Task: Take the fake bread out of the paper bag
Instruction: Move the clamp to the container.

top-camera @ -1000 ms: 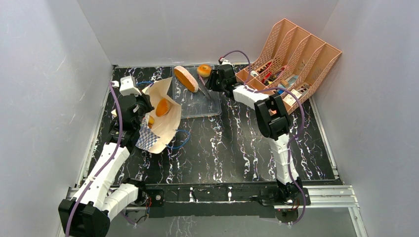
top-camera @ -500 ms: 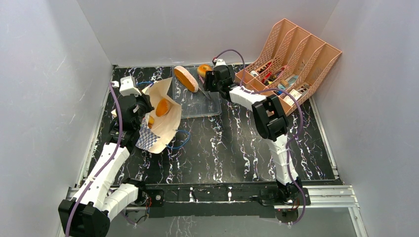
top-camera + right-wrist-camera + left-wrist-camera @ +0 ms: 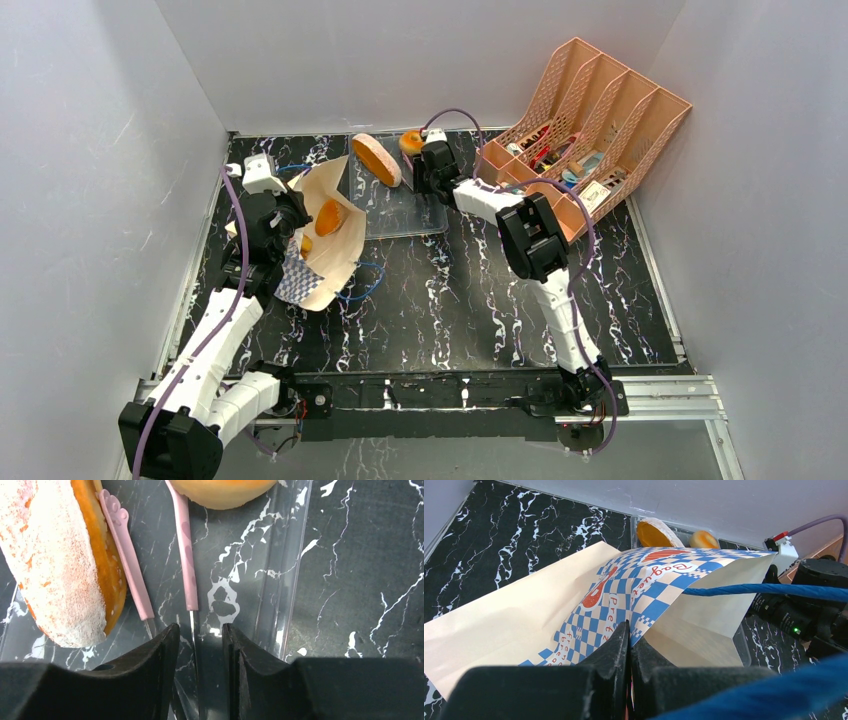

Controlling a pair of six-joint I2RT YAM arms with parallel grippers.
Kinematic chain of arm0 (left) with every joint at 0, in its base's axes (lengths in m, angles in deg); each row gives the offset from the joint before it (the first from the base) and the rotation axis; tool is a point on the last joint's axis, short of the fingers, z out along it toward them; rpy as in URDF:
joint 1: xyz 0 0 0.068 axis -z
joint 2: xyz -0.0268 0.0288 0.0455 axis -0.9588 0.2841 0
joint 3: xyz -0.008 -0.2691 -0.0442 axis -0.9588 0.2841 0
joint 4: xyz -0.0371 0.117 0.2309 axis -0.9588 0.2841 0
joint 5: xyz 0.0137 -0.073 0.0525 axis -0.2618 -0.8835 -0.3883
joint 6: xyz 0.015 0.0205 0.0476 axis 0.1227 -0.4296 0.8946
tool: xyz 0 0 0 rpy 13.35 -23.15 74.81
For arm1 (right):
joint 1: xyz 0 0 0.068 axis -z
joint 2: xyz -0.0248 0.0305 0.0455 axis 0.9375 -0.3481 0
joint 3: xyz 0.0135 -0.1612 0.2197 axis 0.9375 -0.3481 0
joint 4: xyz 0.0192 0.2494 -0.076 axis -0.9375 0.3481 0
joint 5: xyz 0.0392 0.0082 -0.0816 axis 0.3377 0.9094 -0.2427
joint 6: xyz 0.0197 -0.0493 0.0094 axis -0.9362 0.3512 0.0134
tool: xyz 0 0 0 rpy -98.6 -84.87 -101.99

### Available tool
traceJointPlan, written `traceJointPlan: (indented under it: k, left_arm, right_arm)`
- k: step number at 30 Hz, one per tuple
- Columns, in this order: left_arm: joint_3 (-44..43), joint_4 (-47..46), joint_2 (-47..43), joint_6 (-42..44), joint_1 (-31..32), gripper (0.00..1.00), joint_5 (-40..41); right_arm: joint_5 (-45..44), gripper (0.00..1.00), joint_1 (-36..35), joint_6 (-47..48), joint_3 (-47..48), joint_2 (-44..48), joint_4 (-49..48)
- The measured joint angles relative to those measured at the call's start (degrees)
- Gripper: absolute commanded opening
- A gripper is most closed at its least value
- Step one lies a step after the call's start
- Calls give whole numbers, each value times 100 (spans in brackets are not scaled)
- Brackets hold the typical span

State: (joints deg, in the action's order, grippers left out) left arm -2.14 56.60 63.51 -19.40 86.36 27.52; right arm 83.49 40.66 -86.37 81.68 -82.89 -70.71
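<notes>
Left gripper (image 3: 629, 632) clamped on checkered rim of bag (image 3: 524, 615), holding mouth agape. Bag lies at left of tabletop (image 3: 480, 290); I see orange bread (image 3: 329, 216) inside. Loaf (image 3: 60, 565) and bun (image 3: 222, 490) sit in clear tray (image 3: 289, 580) just beyond bag. Right gripper (image 3: 200, 632) low over tray, jaws narrowly parted astride shaft of pink utensil (image 3: 186, 545), gripping nothing I can see. Second utensil (image 3: 127, 560) lies against loaf.
</notes>
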Motion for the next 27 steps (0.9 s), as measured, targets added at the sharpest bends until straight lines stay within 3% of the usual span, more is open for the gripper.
traceJointPlan:
  k: [7, 14, 27]
  left_arm:
    - [0, -7, 7, -2, 0, 0, -4]
    - [0, -4, 7, 0, 0, 0, -4]
    - [90, -48, -87, 9, 0, 0, 0]
  right_arm:
    - [-197, 11, -20, 120, 271, -153, 168]
    - [-459, 3, -68, 212, 254, -149, 205]
    - [-940, 0, -315, 369, -439, 422, 411]
